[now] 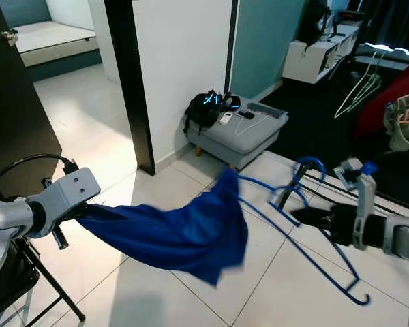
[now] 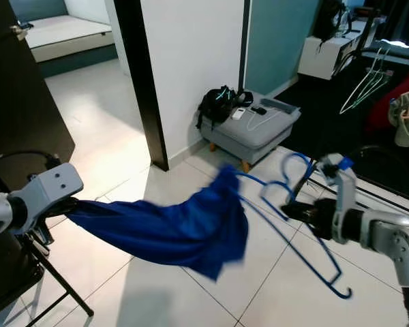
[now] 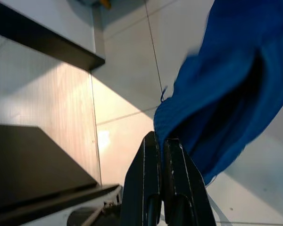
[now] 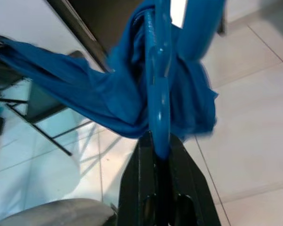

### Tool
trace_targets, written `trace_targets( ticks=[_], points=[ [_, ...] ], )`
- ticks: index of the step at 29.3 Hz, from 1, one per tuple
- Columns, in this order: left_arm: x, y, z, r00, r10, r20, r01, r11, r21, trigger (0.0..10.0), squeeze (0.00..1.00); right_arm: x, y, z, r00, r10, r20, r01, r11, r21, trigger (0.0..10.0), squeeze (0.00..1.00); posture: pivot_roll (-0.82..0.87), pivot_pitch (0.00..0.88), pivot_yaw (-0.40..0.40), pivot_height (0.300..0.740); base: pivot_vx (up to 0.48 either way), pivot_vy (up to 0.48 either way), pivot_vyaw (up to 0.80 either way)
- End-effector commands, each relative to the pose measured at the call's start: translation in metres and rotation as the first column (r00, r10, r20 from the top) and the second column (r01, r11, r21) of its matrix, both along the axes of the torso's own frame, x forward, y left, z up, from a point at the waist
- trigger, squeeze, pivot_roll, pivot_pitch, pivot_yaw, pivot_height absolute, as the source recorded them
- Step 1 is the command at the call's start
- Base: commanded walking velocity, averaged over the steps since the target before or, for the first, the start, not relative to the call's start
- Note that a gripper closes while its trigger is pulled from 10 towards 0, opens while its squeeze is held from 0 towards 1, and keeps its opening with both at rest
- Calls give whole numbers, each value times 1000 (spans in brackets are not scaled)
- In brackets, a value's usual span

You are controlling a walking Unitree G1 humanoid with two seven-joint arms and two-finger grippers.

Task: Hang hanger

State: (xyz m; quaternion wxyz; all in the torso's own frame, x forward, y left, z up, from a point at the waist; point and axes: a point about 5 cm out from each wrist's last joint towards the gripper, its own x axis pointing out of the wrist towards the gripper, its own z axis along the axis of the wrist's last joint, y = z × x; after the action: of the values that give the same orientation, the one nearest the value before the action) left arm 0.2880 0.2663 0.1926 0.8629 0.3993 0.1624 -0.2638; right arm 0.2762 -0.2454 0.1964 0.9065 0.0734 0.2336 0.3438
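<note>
Above the tiled floor [image 1: 157, 300], my right gripper [image 4: 159, 141] is clenched on the blue hanger [image 1: 307, 231] and my left gripper [image 3: 160, 146] is pinched on the blue garment [image 1: 170, 235] stretched between us; pulling apart could drag the cloth off the hanger's arm.

**Four vantage points, one shared blue cloth**

Head pair: looking forward and down from standing height over white floor tiles [image 1: 307, 279], right eye offset slightly sideways. Left wrist: close along clamped fingers [image 3: 161, 160], facing floor and blue cloth [image 3: 226, 89]. Right wrist: close along fingers [image 4: 146, 155] pinching blue hanger [image 4: 159, 94], facing back across cloth. Shared throughout: cloth and tiles.
</note>
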Motion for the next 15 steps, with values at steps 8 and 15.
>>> trace_targets(
  ticks=[8,15],
  points=[
    [-4,-61,41,962,-235,138,272,821,-502,10000,0,-7,30,43,962,166,214,-212,953,214,10000,0,12,0,0,740,0,0,0],
    [14,6,-18,982,160,-96,-175,970,-169,10000,0,38,-45,-10,881,-471,-32,472,882,7,10000,0,5,0,7,740,0,0,0]
  ],
)
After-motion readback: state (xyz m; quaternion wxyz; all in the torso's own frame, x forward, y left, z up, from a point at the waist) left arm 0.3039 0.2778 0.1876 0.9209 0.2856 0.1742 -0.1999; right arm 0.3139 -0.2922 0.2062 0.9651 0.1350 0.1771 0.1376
